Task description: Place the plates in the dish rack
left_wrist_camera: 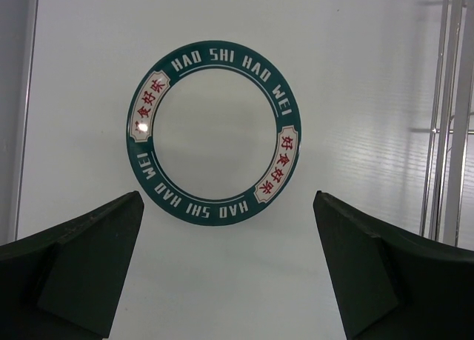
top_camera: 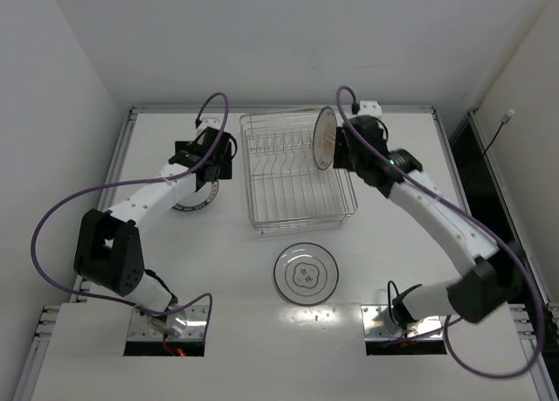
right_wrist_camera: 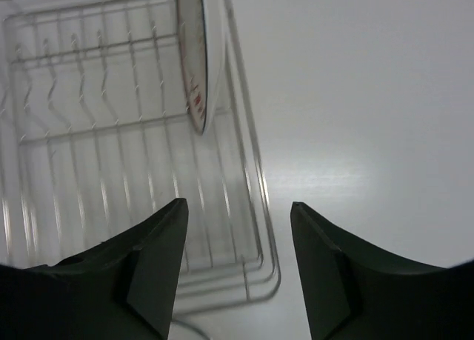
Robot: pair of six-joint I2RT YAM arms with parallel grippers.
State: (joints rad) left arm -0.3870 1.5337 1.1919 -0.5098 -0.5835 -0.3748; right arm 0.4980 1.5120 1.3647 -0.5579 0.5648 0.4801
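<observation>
White orange-centred plate (top_camera: 324, 139) shown upright in silver wire rack (top_camera: 293, 210), clear of part-open right jaws; green-rimmed plate (left_wrist_camera: 213, 132) beneath wide-open, empty left jaws.

Before the left claw (left_wrist_camera: 227, 207), the green-rimmed plate (left_wrist_camera: 215, 132) looks glossy, the desk (left_wrist_camera: 370, 81) smooth; the dish rack (top_camera: 288, 191) is shiny wire.

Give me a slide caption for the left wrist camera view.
Open left claw hovers over a green-rimmed plate lettered HAO SHI HAO WEI, dish rack at right.

Bright, even light, faint shadows; the dish rack (right_wrist_camera: 111, 127) looks blurred up close.
</observation>
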